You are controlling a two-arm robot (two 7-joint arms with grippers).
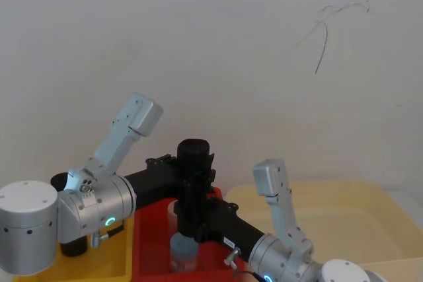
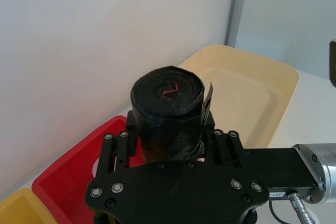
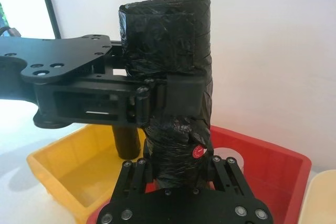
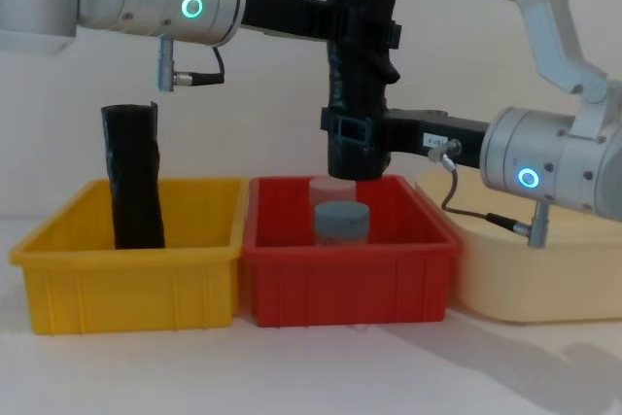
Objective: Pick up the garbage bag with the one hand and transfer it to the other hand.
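Basically, the garbage bag (image 4: 358, 75) was held upright in the air above the red bin (image 4: 350, 264), directly over a grey-lidded jar (image 4: 340, 221) standing inside; whether its lower end touched the jar could not be told. It was gripped by both hands at once. The left hand (image 4: 362, 21), reaching in from the left on the arm with the green ring light, was clamped around the upper part of the roll, just below its top. The right hand (image 4: 352, 133), brought in from the right on the arm with the bluish light, was closed on the lower part, just beside the small red mark (image 3: 197, 151). Some bare roll was left between the two grips. A slimmer black roll (image 4: 131, 177) was stood in the yellow bin (image 4: 126, 284), just left of the red one. A cream tray (image 4: 530, 269) was seen on the tabletop (image 4: 292, 366), right of the red bin.
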